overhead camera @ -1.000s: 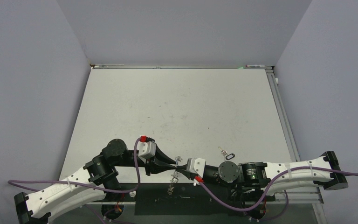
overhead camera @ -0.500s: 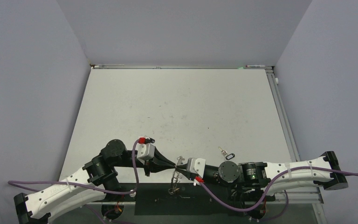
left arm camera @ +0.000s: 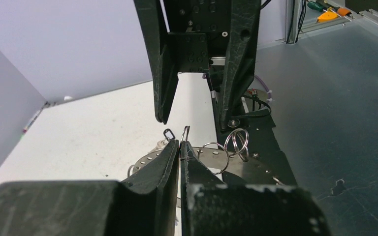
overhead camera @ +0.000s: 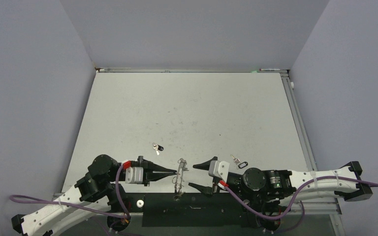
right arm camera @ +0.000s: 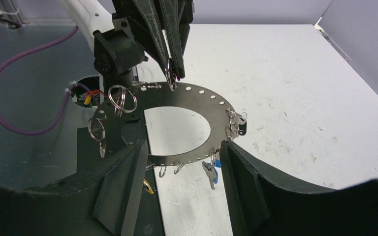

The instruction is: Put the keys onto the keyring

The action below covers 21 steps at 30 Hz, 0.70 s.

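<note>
The keyring [right arm camera: 204, 96], a wide flat silver ring rimmed with wire loops, hangs in the air over the table's near edge. My left gripper [left arm camera: 178, 145] is shut on one of its wire loops [right arm camera: 170, 81]; the top view shows the keyring [overhead camera: 179, 173] edge-on at the fingertips. My right gripper [right arm camera: 182, 152] is open, its fingertips just short of the ring, to its right, not touching it. A blue key [right arm camera: 210, 173] and a yellow key [right arm camera: 239, 124] hang from the ring. Two loose keys lie on the table: a black-headed one [overhead camera: 156, 147] and a black-tagged one [overhead camera: 237, 160].
The white table [overhead camera: 192, 108] ends at a black base plate [overhead camera: 197, 214] between the arm bases. A small white round part [overhead camera: 139, 202] lies there. Grey walls close in the left, back and right sides.
My right gripper has opened, let go of the keyring and drawn back slightly to the right. The left arm has pulled back left with the ring, uncovering the black-headed key.
</note>
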{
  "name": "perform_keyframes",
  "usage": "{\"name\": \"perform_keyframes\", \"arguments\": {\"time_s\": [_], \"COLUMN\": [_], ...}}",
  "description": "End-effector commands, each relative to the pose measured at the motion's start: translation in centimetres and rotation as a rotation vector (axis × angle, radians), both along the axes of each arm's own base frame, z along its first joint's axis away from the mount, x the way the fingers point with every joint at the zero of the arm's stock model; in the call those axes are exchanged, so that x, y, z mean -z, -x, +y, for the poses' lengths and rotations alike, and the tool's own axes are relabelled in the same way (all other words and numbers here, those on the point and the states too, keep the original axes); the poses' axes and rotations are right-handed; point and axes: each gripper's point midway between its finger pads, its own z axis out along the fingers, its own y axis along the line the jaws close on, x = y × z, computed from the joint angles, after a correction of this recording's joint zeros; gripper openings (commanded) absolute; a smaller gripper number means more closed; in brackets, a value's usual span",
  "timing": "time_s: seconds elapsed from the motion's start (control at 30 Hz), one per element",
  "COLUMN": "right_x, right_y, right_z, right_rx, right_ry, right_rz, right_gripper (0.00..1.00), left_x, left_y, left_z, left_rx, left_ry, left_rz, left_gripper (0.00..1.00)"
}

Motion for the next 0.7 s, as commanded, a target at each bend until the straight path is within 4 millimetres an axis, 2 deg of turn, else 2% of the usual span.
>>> {"name": "perform_keyframes", "arguments": {"time_s": [0.0, 0.07, 0.2, 0.47, 0.67], "right_x": [-1.7, -1.7, -1.4, -0.8, -0.6], "right_y": [0.3, 0.2, 0.0, -0.2, -0.5], "right_z": [0.5, 0.6, 0.7, 0.6, 0.3], "right_rx": [-0.012, -0.010, -0.006, 0.005, 0.019], "right_ry": [-0.031, -0.027, -0.016, 0.003, 0.008], "right_rz": [-0.005, -0.017, -0.039, -0.056, -0.059], "right_gripper": [0.56, 0.55, 0.55, 0.54, 0.54], "left_x": [-1.3, -0.1, 0.4, 0.3, 1.3], "left_y": [1.5, 2.2, 2.7, 2.9, 2.2], "left_z": [0.6, 0.7, 1.0, 0.7, 0.4], "left_rx": [0.077, 0.133, 0.158, 0.200, 0.175], "left_ry": [0.036, 0.010, 0.027, 0.019, -0.001], "left_rz": [-0.236, -0.327, -0.467, -0.566, -0.581], "left_gripper": [0.00, 0.00, 0.00, 0.00, 0.00]}}
